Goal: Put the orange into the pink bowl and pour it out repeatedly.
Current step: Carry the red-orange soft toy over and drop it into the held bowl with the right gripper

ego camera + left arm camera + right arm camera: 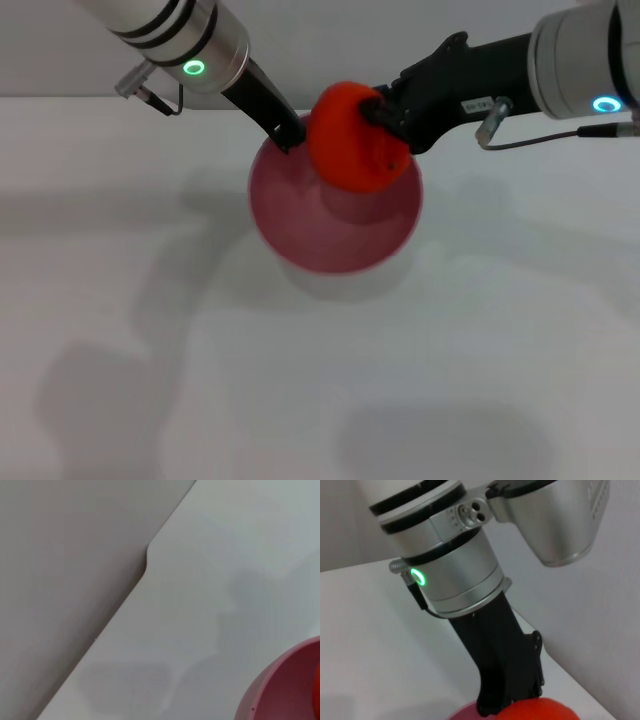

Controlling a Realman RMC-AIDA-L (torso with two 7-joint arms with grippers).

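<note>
The pink bowl is in the middle of the head view, its opening facing up towards me. My left gripper comes in from the upper left and is shut on the bowl's far-left rim. The orange, bright red-orange, hangs over the bowl's far rim, and my right gripper, reaching in from the right, is shut on it. The left wrist view catches the bowl and a sliver of the orange. In the right wrist view the orange sits below the left gripper, with a bit of the bowl showing.
A white table lies under everything, with arm shadows across it. Its far edge meets a grey wall just behind the bowl. The table's edge and a notch in it show in the left wrist view.
</note>
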